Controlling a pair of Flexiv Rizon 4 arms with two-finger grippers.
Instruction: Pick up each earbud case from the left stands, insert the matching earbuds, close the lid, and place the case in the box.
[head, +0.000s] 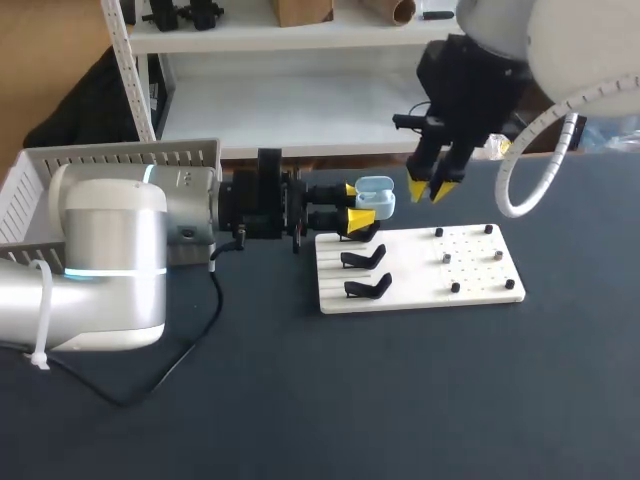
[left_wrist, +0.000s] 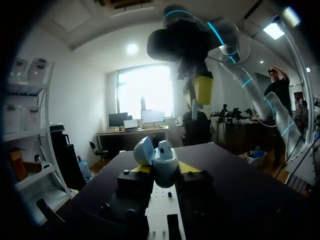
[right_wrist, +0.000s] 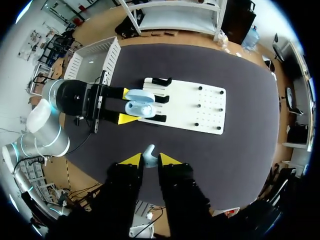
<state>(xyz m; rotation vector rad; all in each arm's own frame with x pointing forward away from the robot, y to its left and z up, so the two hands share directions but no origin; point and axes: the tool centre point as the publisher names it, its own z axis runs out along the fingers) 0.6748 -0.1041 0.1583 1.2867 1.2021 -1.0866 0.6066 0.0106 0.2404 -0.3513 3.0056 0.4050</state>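
Head view: my left jaws clamp the open earbud case (head: 375, 197) over the stand end of the white board (head: 480, 270), right jaws pinch an earbud (right_wrist: 149, 152) close by; I judge insertion, lid-closing, boxing undone.

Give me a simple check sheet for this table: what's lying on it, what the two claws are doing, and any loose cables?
Surface: dark table.
Job's things: open light blue earbud case held over the white board; three black stands with no case on them; small black pegs at the board's other end; earbud; white box at the far left corner.
Clutter: nothing seen.
Grippers: left gripper shut on the earbud case; right gripper shut on the earbud, beside the case.
Cables: black cable loops across the table; white ribbed hose hangs off the right arm.
Surroundings: white shelf unit behind the table; desks, monitors and people in the room beyond.
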